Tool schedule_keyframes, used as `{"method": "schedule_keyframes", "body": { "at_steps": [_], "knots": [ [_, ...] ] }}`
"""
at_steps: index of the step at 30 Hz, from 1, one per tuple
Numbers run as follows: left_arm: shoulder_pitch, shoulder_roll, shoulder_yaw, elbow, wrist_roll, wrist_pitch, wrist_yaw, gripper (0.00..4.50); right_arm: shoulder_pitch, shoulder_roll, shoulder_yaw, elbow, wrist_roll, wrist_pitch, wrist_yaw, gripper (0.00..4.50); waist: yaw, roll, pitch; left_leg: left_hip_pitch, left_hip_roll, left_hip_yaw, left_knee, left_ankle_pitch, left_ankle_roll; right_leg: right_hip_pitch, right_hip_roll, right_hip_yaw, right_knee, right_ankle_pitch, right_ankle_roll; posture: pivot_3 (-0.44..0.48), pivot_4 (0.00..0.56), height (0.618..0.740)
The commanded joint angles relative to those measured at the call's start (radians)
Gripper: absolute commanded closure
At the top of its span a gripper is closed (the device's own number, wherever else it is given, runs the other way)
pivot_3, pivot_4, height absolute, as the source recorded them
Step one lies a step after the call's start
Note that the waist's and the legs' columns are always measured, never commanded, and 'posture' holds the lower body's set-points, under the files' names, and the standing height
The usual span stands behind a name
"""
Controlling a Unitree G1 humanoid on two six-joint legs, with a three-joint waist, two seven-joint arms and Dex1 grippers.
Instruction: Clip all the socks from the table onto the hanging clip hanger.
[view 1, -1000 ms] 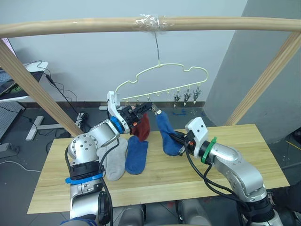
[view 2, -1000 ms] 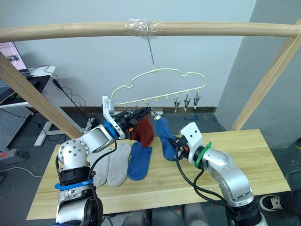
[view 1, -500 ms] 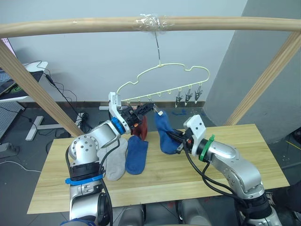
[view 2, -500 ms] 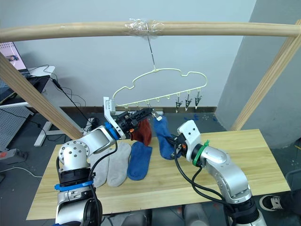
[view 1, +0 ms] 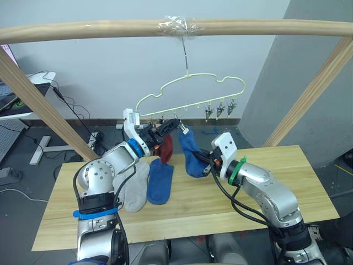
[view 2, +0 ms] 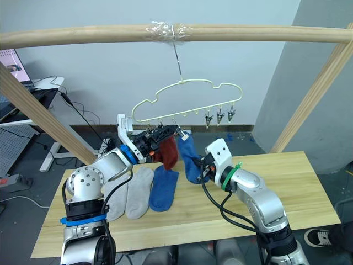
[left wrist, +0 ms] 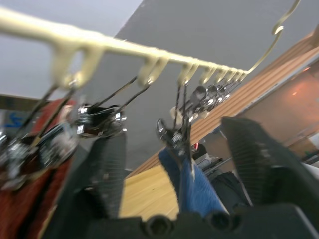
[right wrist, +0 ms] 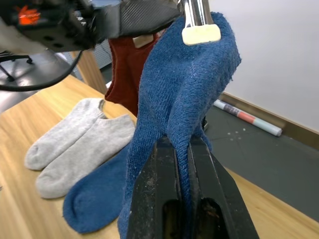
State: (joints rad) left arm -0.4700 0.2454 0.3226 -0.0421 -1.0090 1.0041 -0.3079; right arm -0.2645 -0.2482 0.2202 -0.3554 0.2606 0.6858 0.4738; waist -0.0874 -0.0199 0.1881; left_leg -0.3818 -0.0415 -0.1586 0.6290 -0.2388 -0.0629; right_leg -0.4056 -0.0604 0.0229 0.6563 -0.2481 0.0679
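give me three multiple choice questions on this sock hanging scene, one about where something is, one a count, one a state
1. Where does the clip hanger hang?
A. from the round wooden pole overhead
B. from the table edge
C. from a wall hook

2. How many socks lie flat on the table?
A. one
B. three
C. five

3. What is the right gripper doing?
A. open above the table
B. shut on the hanging blue sock
C. shut on a grey sock

Answers:
1. A: its hook goes up to the taped spot on the wooden pole.
2. B: two grey socks and one blue sock lie side by side on the wood.
3. B: in the right wrist view its fingers pinch the hanging blue sock, whose top is already in a clip. The rust red sock hangs beside it, near the left gripper.
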Motion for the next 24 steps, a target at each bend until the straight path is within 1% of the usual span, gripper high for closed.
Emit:
{"method": "schedule_keyframes", "body": {
  "at_steps": [1, 3, 4, 6, 7, 8, 10, 11, 12, 13, 15, 17, 18, 20, 22, 24],
  "knots": [
    [0.027, 0.049, 0.030, -0.114, -0.044, 0.026, 0.013, 0.03, -0.017, 0.016, 0.005, 0.019, -0.012, -0.044, -0.009, 4.50, 0.000, 0.000, 0.000, 0.000, 0.000, 0.000, 0.000, 0.000, 0.000, 0.000, 0.000, 0.000, 0.000, 0.000, 0.000, -0.102, 0.161, 0.740],
    [0.084, 0.138, -0.025, -0.213, 0.020, 0.018, -0.025, 0.03, -0.022, 0.031, 0.009, 0.060, -0.023, -0.072, -0.013, 4.50, -0.001, 0.000, 0.000, 0.000, 0.000, 0.000, 0.000, 0.000, 0.000, 0.000, 0.000, 0.000, 0.000, 0.000, 0.000, -0.078, 0.158, 0.740],
    [0.107, 0.168, -0.036, -0.248, 0.030, 0.016, -0.034, 0.03, -0.026, 0.038, 0.011, 0.081, -0.031, -0.087, -0.016, 4.50, 0.000, 0.000, 0.000, 0.000, 0.001, 0.000, -0.001, 0.000, 0.000, -0.001, 0.001, 0.000, 0.000, 0.000, 0.000, -0.070, 0.158, 0.740],
    [0.149, 0.223, -0.067, -0.318, 0.076, -0.017, -0.050, 0.00, -0.030, 0.049, 0.011, 0.114, -0.035, -0.111, -0.016, 3.92, 0.005, 0.000, 0.000, 0.000, 0.001, 0.001, -0.001, 0.000, 0.000, -0.001, 0.001, 0.001, 0.000, 0.000, -0.001, -0.051, 0.156, 0.740],
    [0.168, 0.245, -0.083, -0.349, 0.110, -0.032, -0.039, 0.00, -0.031, 0.054, 0.008, 0.129, -0.036, -0.121, -0.016, 3.67, 0.008, 0.001, 0.000, 0.000, 0.001, 0.000, -0.001, 0.000, 0.000, -0.001, 0.001, 0.001, 0.000, 0.000, -0.001, -0.040, 0.152, 0.740],
    [0.187, 0.260, -0.094, -0.374, 0.137, -0.037, -0.024, 0.00, -0.031, 0.055, 0.007, 0.142, -0.039, -0.132, -0.013, 3.30, 0.012, 0.001, 0.000, 0.000, 0.001, 0.000, -0.001, 0.000, 0.000, -0.001, 0.001, 0.001, 0.000, 0.000, -0.001, -0.036, 0.152, 0.740],
    [0.252, 0.277, -0.117, -0.439, 0.243, -0.130, -0.008, 0.00, -0.025, 0.047, 0.007, 0.157, -0.048, -0.149, -0.005, 2.62, 0.024, 0.001, 0.000, 0.000, 0.001, 0.000, -0.001, 0.000, -0.001, -0.001, 0.001, 0.001, 0.000, 0.000, -0.001, -0.024, 0.151, 0.740],
    [0.284, 0.299, -0.132, -0.459, 0.266, -0.140, -0.023, 0.00, -0.016, 0.034, 0.010, 0.157, -0.052, -0.152, 0.005, 2.22, 0.028, 0.001, 0.000, 0.000, 0.001, 0.001, -0.001, 0.000, -0.001, -0.001, 0.001, 0.002, 0.000, 0.000, -0.001, -0.020, 0.150, 0.740],
    [0.310, 0.304, -0.132, -0.469, 0.259, -0.149, -0.054, 0.00, -0.004, 0.017, 0.011, 0.150, -0.052, -0.152, 0.018, 1.86, 0.032, 0.001, 0.000, 0.000, 0.001, 0.001, -0.001, 0.000, -0.001, -0.001, 0.001, 0.002, -0.001, 0.000, -0.002, -0.017, 0.148, 0.740],
    [0.332, 0.303, -0.119, -0.472, 0.224, -0.146, -0.088, 0.00, 0.012, 0.001, 0.007, 0.138, -0.050, -0.150, 0.027, 1.54, 0.035, 0.001, 0.000, 0.000, 0.001, 0.001, -0.002, 0.000, -0.001, -0.001, 0.001, 0.002, -0.001, 0.000, -0.003, -0.016, 0.148, 0.740],
    [0.368, 0.304, -0.110, -0.468, 0.230, -0.198, -0.141, 0.00, 0.040, -0.026, -0.006, 0.104, -0.042, -0.145, 0.034, 1.54, 0.045, 0.001, 0.000, 0.000, 0.001, 0.002, -0.002, -0.001, -0.001, -0.001, 0.001, 0.002, -0.002, 0.000, -0.003, -0.014, 0.148, 0.740],
    [0.403, 0.312, -0.134, -0.466, 0.315, -0.297, -0.171, 0.00, 0.057, -0.043, -0.021, 0.074, -0.041, -0.146, 0.028, 1.54, 0.053, 0.001, 0.000, -0.001, 0.001, 0.001, -0.002, -0.001, -0.001, -0.001, 0.001, 0.001, -0.004, 0.000, -0.003, -0.012, 0.148, 0.740],
    [0.418, 0.303, -0.136, -0.463, 0.338, -0.337, -0.180, 0.00, 0.062, -0.047, -0.033, 0.056, -0.042, -0.147, 0.016, 1.54, 0.056, 0.001, 0.001, -0.002, 0.001, 0.001, -0.002, -0.001, -0.001, -0.001, 0.001, 0.001, -0.005, 0.001, -0.004, -0.010, 0.146, 0.740],
    [0.436, 0.290, -0.131, -0.452, 0.370, -0.402, -0.195, 0.00, 0.057, -0.036, -0.061, 0.017, -0.049, -0.147, -0.026, 1.54, 0.057, 0.001, 0.000, -0.002, 0.002, 0.002, -0.002, -0.001, -0.001, -0.001, 0.001, 0.001, -0.007, 0.001, -0.005, -0.010, 0.146, 0.740],
    [0.464, 0.293, -0.136, -0.467, 0.378, -0.453, -0.245, 0.00, 0.041, -0.022, -0.072, -0.009, -0.058, -0.165, -0.054, 1.54, 0.056, 0.001, 0.000, -0.002, 0.002, 0.003, -0.002, -0.001, -0.001, 0.000, 0.001, 0.001, -0.008, 0.002, -0.006, -0.016, 0.144, 0.740],
    [0.502, 0.314, -0.152, -0.493, 0.375, -0.487, -0.314, 0.00, 0.020, 0.005, -0.079, -0.011, -0.066, -0.184, -0.089, 1.90, 0.054, 0.001, 0.000, -0.001, 0.003, 0.003, -0.002, -0.001, -0.001, 0.000, 0.001, 0.001, -0.008, 0.002, -0.006, -0.015, 0.141, 0.740]
  ]
}}
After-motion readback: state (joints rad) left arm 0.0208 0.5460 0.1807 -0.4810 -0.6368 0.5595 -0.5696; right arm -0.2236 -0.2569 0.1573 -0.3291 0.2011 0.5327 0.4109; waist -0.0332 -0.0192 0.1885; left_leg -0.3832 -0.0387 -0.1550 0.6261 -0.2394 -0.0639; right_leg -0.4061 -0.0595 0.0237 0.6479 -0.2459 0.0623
